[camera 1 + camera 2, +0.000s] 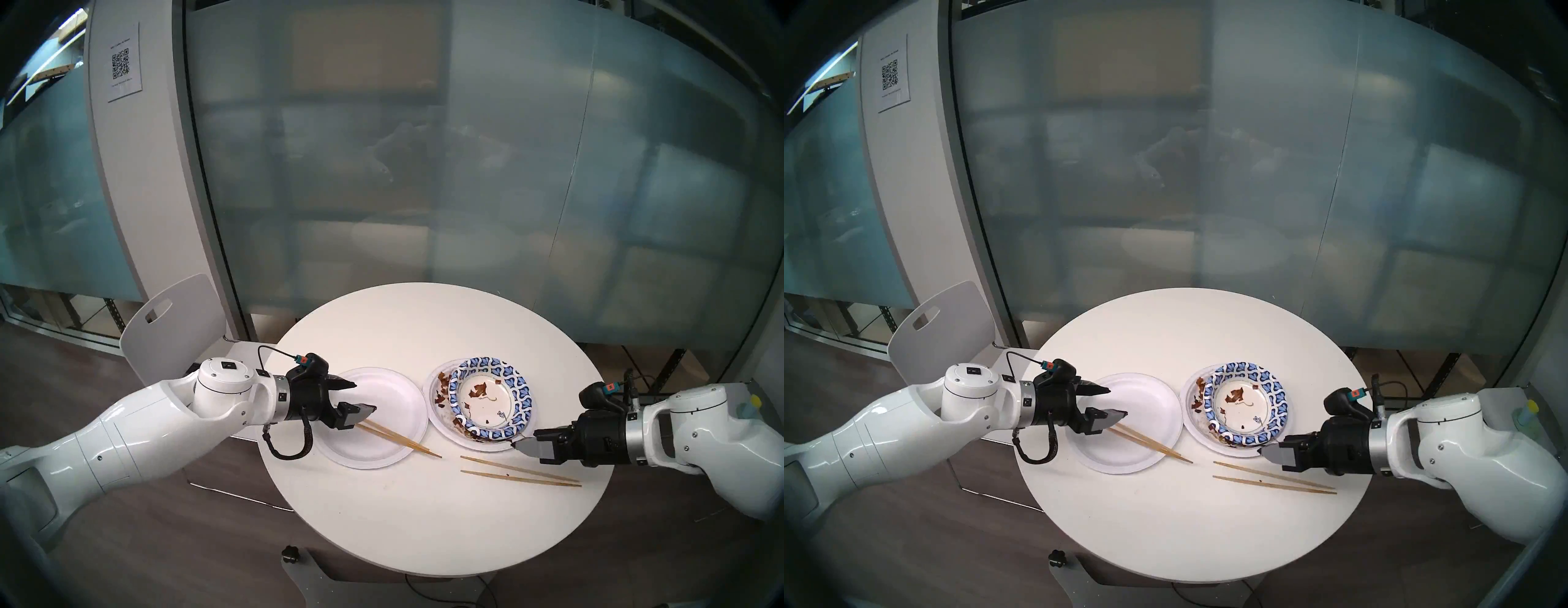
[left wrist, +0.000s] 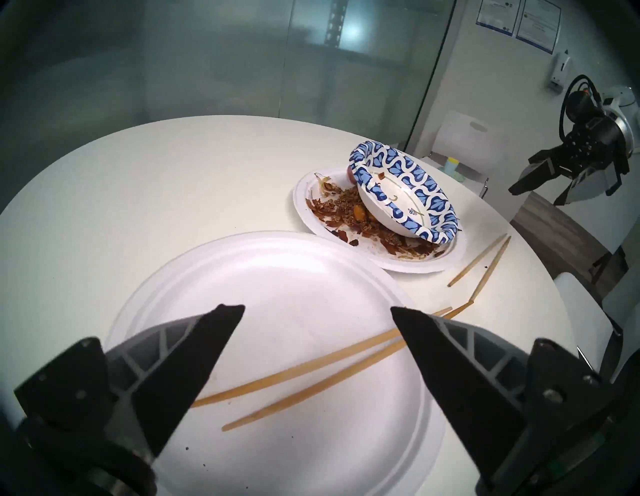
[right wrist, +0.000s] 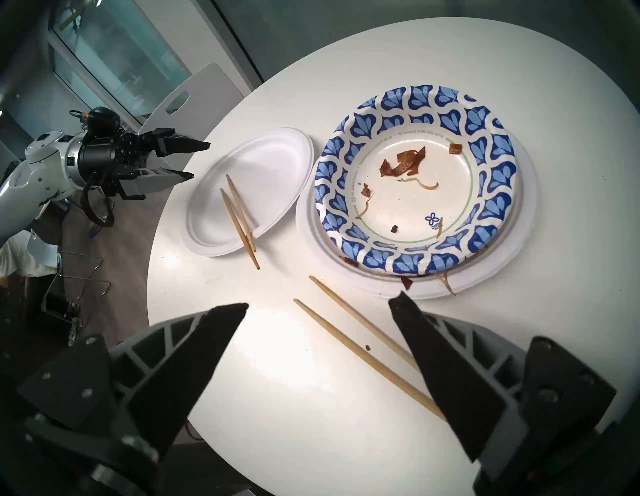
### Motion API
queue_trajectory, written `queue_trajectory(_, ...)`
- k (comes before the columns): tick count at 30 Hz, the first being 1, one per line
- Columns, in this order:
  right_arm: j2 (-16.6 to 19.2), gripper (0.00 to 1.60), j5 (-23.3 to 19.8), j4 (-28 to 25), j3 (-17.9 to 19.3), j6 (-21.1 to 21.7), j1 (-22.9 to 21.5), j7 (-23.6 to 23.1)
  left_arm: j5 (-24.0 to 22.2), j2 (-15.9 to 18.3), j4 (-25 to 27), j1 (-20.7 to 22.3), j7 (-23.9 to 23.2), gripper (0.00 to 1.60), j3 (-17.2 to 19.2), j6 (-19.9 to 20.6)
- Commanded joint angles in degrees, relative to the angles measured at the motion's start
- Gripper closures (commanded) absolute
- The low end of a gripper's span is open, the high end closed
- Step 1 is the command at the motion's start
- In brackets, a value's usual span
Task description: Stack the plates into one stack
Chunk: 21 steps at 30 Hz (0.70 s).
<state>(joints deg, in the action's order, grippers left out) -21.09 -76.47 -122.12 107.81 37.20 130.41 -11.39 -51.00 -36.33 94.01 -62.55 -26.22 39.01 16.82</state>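
Plates: three show, all round and made of thin paper, on the round white table (image 1: pixel 424 331).
Blue plate (image 3: pixel 415 180): deep like a bowl, with a blue and white leaf pattern round its rim. It sits tilted inside a wider white plate (image 3: pixel 478 282), on the table's right side. Brown food bits lie in it.
Food scraps (image 2: pixel 349 211): brown, crumbly, piled on the wider white plate under and beside the blue one.
Plain white plate (image 1: pixel 382 441): flat and smooth, with a ridged rim, just beside the other two, on the left.
Chopsticks on plate (image 2: pixel 311 377): two thin wooden sticks, their far ends sticking out over the rim.
Chopsticks on table (image 3: pixel 349 339): two more sticks, lying bare in front of the blue plate.
Left gripper (image 1: pixel 356 398): black pointed fingers spread wide, holding nothing, above the plain white plate's left edge.
Right gripper (image 3: pixel 318 304): fingers spread wide, holding nothing, near the right plates' front edge.
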Motion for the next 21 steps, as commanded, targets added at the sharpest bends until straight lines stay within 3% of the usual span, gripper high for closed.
queue_trajectory(1, 0.19, 0.0, 0.16, -0.55, 0.49, -0.16, -0.44, -0.01, 3.68, -1.36, -0.95, 6.04, -6.72, 0.0, -0.12, -0.8)
queue_trajectory(8, 0.17, 0.0, 0.2, -0.58, 0.53, -0.15, -0.41, -0.01, 5.98, 1.29, -0.46, 8.0, -13.98, 0.0, -2.01, 0.36)
queue_trajectory(10, 0.17, 0.0, 0.21, -0.58, 0.53, -0.15, -0.41, -0.01, 7.81, 1.45, -1.07, 8.67, -16.23, 0.0, -2.67, -0.89)
queue_trajectory(15, 0.16, 0.0, 0.22, -0.58, 0.54, -0.15, -0.41, -0.02, 13.71, -0.95, -4.25, 10.56, -19.56, 0.0, -4.59, -3.78)
queue_trajectory(21, 0.17, 0.0, 0.2, -0.56, 0.51, -0.15, -0.43, -0.03, 16.55, -3.96, -6.59, 12.19, -20.28, 0.0, -5.17, -5.28)
